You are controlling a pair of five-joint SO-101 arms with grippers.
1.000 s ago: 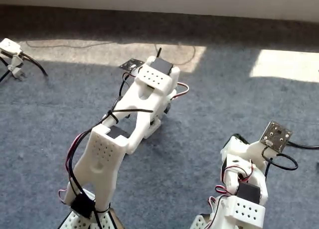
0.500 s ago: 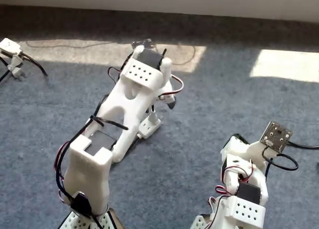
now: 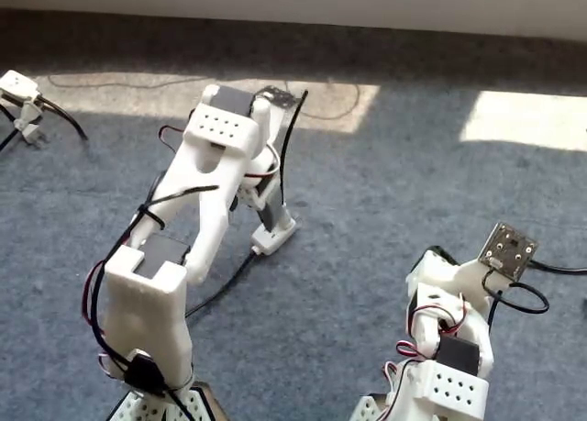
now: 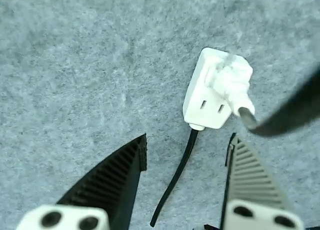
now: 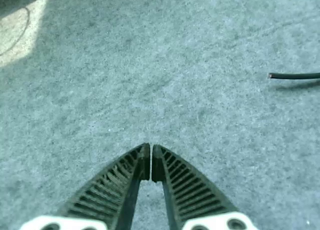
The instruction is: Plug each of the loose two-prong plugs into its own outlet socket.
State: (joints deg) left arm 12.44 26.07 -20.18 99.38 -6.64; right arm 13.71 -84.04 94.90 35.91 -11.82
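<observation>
A white outlet block (image 4: 206, 100) lies on the grey carpet, with two slots facing up. A white plug (image 4: 231, 78) on a black cord (image 4: 287, 115) sits in the block's other socket. My left gripper (image 4: 187, 140) hovers just short of the block, open, with nothing between its fingers. In the high view the block (image 3: 273, 235) lies just beyond the left arm's wrist (image 3: 261, 187). My right gripper (image 5: 150, 149) is shut and empty over bare carpet, on the folded arm (image 3: 448, 343) at the near right.
A second black cord (image 4: 174, 184) runs from the block toward the left arm's base. A loose black cord end (image 5: 295, 75) lies off to one side of the right gripper. Another white connector (image 3: 20, 95) with black cords sits at the far left.
The left arm's wrist has swung left and drawn back, uncovering the outlet block and its cord. The right arm has not moved.
</observation>
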